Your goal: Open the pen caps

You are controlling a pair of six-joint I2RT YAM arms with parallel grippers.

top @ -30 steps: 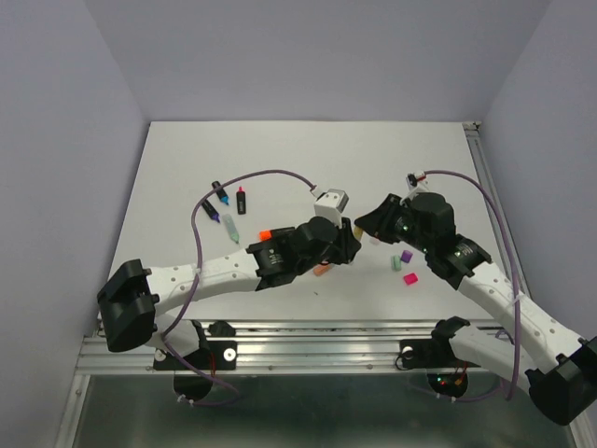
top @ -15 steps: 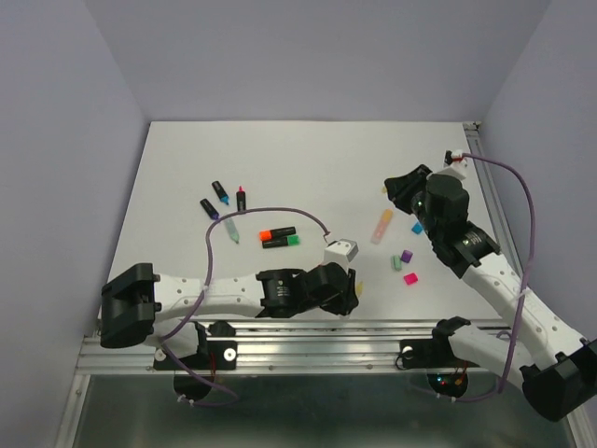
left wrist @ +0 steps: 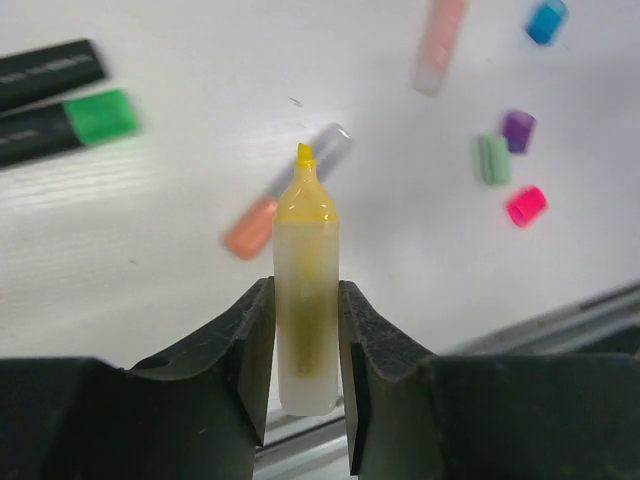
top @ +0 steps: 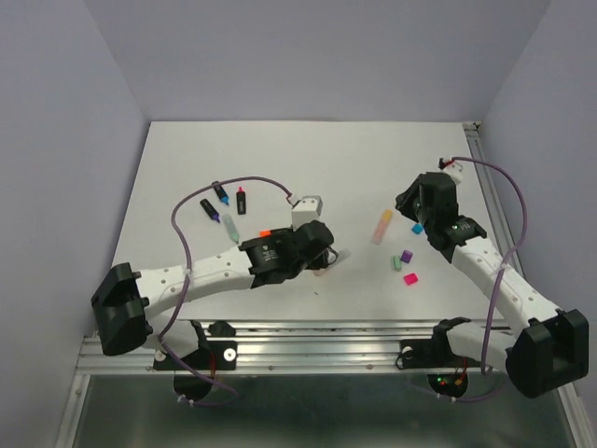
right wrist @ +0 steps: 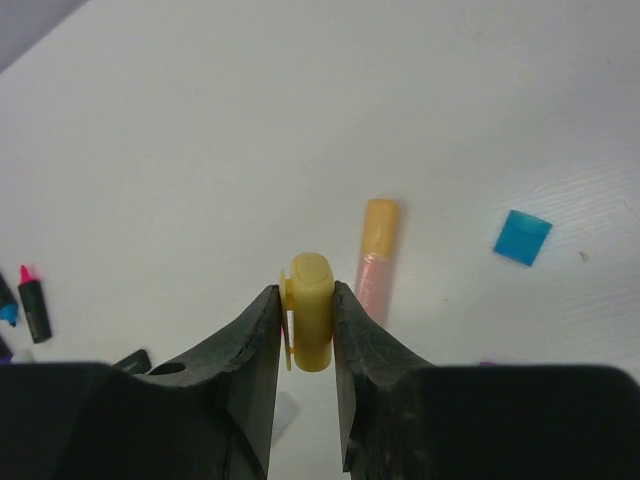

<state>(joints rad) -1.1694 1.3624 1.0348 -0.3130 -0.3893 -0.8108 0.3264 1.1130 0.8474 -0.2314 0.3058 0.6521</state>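
Two pieces now, where a second ago the grippers met: the left gripper (left wrist: 305, 300) clamps the bared yellow highlighter (left wrist: 305, 230) well left of the peach pen (top: 381, 226), the right gripper (right wrist: 305, 300) pinches its yellow cap (right wrist: 310, 330) just right of it (one cap off).

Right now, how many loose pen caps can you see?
5. Yellow cap in the right gripper; blue cap, purple cap, green cap and pink cap on the table. More may hide under the arms.
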